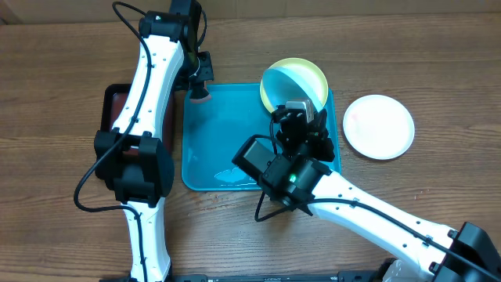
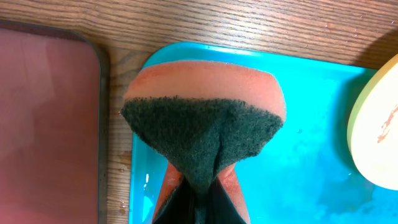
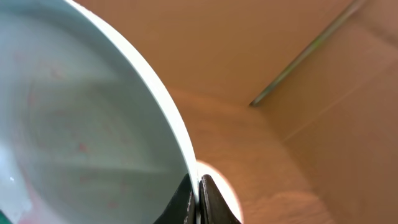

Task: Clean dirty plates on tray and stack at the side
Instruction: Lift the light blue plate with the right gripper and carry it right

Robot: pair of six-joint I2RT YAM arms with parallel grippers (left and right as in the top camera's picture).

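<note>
The turquoise tray (image 1: pixel 211 141) lies mid-table. My right gripper (image 1: pixel 296 110) is shut on the rim of the pale mint plate (image 1: pixel 280 88) and holds it tilted on edge over the tray's right part; the right wrist view shows its faintly red-speckled face (image 3: pixel 74 124) pinched between the fingers (image 3: pixel 198 193). The yellow-green plate (image 1: pixel 309 72) lies behind it at the tray's far right corner, and its red-smeared edge shows in the left wrist view (image 2: pixel 376 137). The white plate (image 1: pixel 379 126) lies on the table right of the tray. My left gripper (image 1: pixel 199 88) is shut on an orange sponge with a dark scouring face (image 2: pixel 202 124) over the tray's far left corner (image 2: pixel 311 174).
A dark red tray with a black rim (image 1: pixel 117 110) sits left of the turquoise tray, under the left arm; it also shows in the left wrist view (image 2: pixel 43 124). Water drops lie on the turquoise tray's near part (image 1: pixel 235 176).
</note>
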